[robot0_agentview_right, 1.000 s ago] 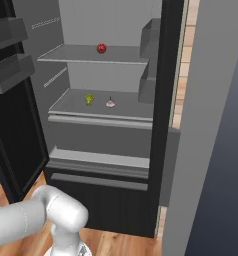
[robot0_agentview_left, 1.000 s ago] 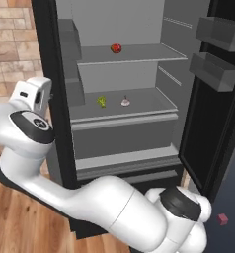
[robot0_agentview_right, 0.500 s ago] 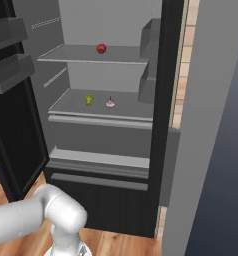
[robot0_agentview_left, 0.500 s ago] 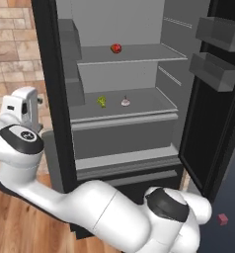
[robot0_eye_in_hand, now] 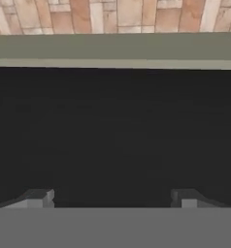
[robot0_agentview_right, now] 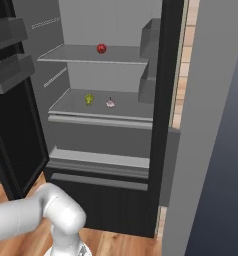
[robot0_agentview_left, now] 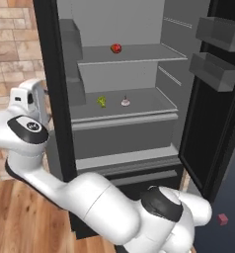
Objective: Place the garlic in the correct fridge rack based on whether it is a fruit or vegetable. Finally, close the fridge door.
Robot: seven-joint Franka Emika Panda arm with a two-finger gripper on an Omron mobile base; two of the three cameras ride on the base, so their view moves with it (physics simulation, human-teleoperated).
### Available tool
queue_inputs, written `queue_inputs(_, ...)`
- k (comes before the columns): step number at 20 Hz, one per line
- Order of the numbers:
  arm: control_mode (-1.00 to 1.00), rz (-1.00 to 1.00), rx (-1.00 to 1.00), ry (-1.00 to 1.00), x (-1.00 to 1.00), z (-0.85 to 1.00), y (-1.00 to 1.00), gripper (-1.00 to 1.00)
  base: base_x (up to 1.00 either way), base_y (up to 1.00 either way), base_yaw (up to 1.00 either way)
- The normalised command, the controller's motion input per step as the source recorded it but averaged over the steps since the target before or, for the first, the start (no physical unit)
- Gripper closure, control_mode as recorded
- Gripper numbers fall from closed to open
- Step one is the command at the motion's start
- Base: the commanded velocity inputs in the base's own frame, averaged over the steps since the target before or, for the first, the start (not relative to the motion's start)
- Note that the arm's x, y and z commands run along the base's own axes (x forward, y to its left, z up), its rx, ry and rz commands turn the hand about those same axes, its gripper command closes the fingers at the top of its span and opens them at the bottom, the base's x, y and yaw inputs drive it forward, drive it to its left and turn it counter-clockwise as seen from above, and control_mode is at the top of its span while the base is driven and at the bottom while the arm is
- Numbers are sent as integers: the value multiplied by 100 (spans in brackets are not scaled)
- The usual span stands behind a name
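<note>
Garlic on rack; door stiff, heavy, push outer face; gripper fingers spread, empty.

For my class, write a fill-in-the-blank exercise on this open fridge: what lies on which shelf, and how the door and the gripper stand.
1. The garlic lies on the lower fridge rack beside the small ____ vegetable.
2. The red fruit sits on the ____ shelf.
3. The fridge door stands ____.
4. The gripper, facing a black surface, holds ____.

Missing words: green; upper; open; nothing
</note>
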Motion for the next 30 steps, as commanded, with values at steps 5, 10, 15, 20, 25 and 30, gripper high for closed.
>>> queue_inputs(5,-100,0,-1,0,33,13,-97,-100,0,0,0)
queue_inputs(10,-100,-1,0,0,41,4,-100,-100,0,0,0)
queue_inputs(15,-100,0,0,0,61,0,-89,-100,0,0,0)
queue_inputs(20,-100,0,0,0,78,1,-68,-100,0,0,0)
queue_inputs(25,-100,0,0,0,85,14,-45,-100,0,0,0)
queue_inputs(30,-100,0,3,0,84,14,-39,-100,0,0,0)
